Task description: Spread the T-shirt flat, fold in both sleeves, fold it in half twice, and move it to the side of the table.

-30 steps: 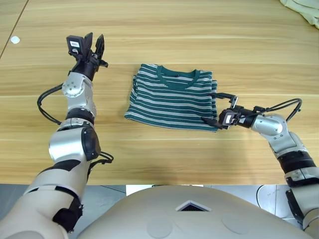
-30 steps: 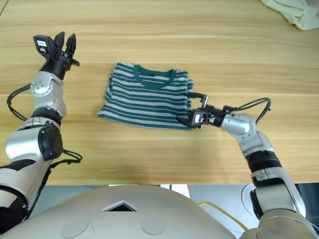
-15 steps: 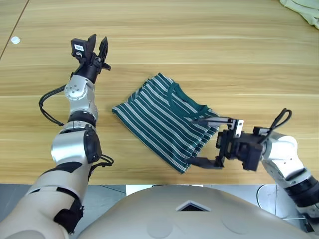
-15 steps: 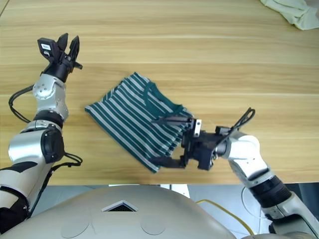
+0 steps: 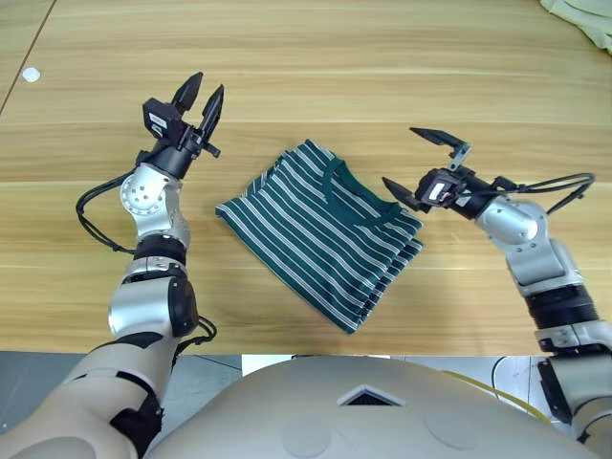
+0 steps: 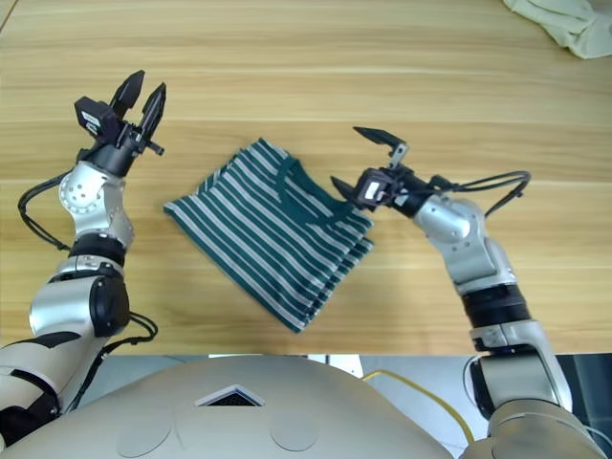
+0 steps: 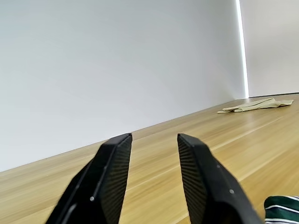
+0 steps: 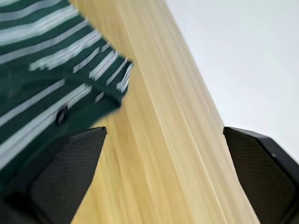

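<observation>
The green T-shirt with white stripes lies folded into a small rectangle, turned diagonally on the wooden table, one corner toward the near edge. My right gripper hovers open just off the shirt's right corner by the collar, holding nothing. In the right wrist view its dark fingers spread wide over bare wood, with the striped T-shirt beside them. My left gripper is raised to the left of the shirt, open and empty, well apart from it. In the left wrist view a bit of striped T-shirt shows past the fingers.
A beige cloth lies crumpled at the far right corner of the table. A small white disc sits at the far left. The table's near edge runs just below the shirt's lowest corner.
The shirt was pulled toward the near edge and turned diagonal. The right gripper has since come off it and moved up to its right corner. The left gripper shifted slightly.
</observation>
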Motion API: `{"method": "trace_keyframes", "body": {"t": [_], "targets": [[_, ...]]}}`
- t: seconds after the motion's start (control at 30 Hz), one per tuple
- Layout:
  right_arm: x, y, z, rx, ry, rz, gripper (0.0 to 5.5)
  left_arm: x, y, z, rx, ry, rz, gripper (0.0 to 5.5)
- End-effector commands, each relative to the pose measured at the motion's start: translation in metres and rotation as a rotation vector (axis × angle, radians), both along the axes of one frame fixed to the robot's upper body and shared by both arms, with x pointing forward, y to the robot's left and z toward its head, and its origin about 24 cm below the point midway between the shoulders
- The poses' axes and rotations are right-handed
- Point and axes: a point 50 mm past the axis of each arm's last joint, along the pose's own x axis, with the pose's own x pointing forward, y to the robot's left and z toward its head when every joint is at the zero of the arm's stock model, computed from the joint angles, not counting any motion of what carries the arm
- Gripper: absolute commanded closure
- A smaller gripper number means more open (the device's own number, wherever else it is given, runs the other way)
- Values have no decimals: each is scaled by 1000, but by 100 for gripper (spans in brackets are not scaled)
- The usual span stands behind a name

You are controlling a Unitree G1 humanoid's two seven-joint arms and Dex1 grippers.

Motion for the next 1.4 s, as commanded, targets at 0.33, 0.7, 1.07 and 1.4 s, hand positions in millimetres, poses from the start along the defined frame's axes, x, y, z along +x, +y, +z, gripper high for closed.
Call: {"method": "trace_keyframes", "body": {"t": [0.33, 0.7, 1.07, 1.4], "targets": [[-39, -13, -3, 28, 72, 98, 89, 1, -6, -1, 45, 0, -22, 370], [-84, -5, -17, -31, 206, 264, 89, 4, -10, 1, 48, -5, -25, 370], [-73, 17, -16, 50, 177, 301, 89, 3, -12, -1, 46, -4, -22, 370], [-85, 10, 38, 261, 72, 454, 89, 3, -11, -1, 50, -3, -21, 370]]}}
